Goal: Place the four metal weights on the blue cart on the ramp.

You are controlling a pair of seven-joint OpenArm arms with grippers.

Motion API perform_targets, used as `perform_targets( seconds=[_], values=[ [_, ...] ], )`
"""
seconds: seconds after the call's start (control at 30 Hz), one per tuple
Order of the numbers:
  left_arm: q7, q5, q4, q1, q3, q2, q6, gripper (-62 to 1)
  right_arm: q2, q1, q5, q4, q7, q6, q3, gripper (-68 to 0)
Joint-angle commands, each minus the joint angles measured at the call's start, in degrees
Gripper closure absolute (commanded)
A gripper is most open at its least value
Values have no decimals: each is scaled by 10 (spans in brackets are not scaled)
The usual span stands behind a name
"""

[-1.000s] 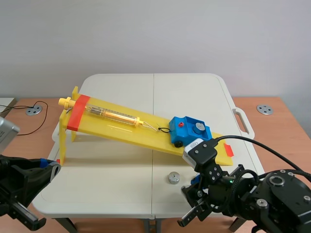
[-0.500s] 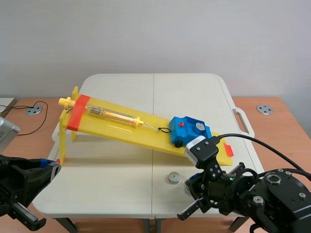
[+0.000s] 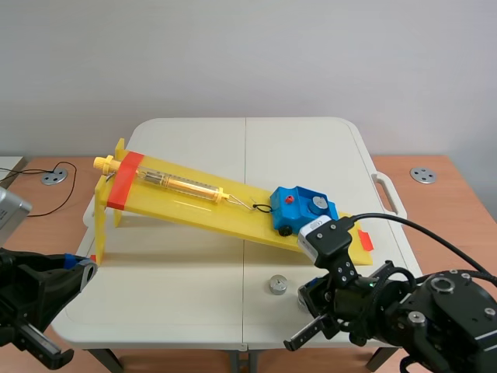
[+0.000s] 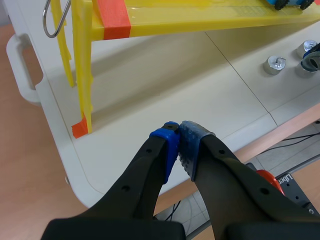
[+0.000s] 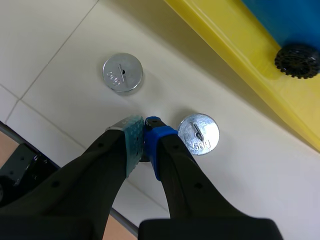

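The blue cart sits low on the yellow ramp, carrying one metal weight. Another weight lies on the white table in front of the ramp. In the right wrist view two weights show on the table: one ahead of the fingers, and one just beside the blue pad. My right gripper is shut with its tips down at the table beside that weight. The cart's wheel shows on the ramp. My left gripper is shut on nothing over the table's near left corner.
The ramp's yellow leg stands ahead of the left gripper. A spring scale lies on the ramp, tied to the cart. The table's handle sticks out at the right. Two weights show far off in the left wrist view.
The right arm's wrist has shifted slightly to the right and toward the ramp. The left arm has not moved.
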Motion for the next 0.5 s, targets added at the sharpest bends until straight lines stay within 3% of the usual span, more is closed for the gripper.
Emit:
perform_targets(
  seconds=[0.0, 0.27, 0.47],
  values=[
    [-42, -35, 35, -9, -9, 4, -25, -30, 22, 12, 68, 112, 18, -6, 36, -7],
    [-41, -35, 35, -9, -9, 4, -25, -30, 40, -73, 191, 272, -55, 22, 156, -7],
    [-38, -35, 35, -9, -9, 4, -25, -30, 34, -81, 256, 323, -47, 21, 240, -7]
  ],
)
